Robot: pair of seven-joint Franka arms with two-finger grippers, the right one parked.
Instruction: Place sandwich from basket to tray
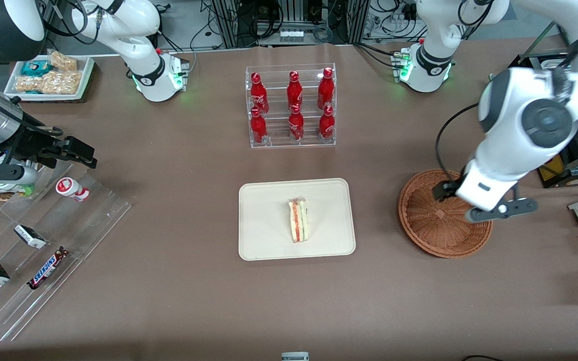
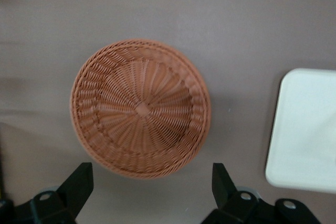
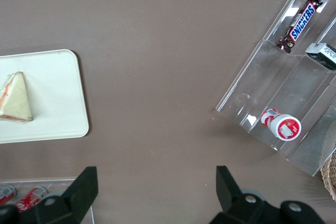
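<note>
Nearest the front camera, at the lower left of the frame, a clear acrylic rack (image 1: 43,240) holds a Snickers bar (image 1: 47,268) and other small packaged snacks. At frame centre the cream tray (image 1: 296,219) lies flat on the brown table (image 1: 178,200), with the sandwich (image 1: 299,219) resting on it, near the tray's middle, cut edge with red and green layers showing. Higher in the frame, a second clear rack holds red bottles (image 1: 294,105). At the right of the frame, the wicker basket (image 1: 432,220) sits on the table toward the working arm's end and appears to contain nothing. The left arm's gripper (image 1: 469,203) hangs above the basket's rim; finger spacing is not readable in this view.

Left wrist view: the basket (image 2: 140,107) is seen from directly above, its woven floor bare. The two black fingers (image 2: 77,183) stand wide apart with nothing between them. Two rounded corners of the tray (image 2: 304,129) show, well apart from the basket.

Right wrist view: the sandwich (image 3: 16,99) lies on the tray (image 3: 58,98) at the left edge of the frame.

Assessment: the transfer appears complete, since the sandwich is on the tray and the basket is vacant. The step in hand is judged to be post-release retreat. No further grasp is called for; the next move would require only moving the arm away from the basket.
</note>
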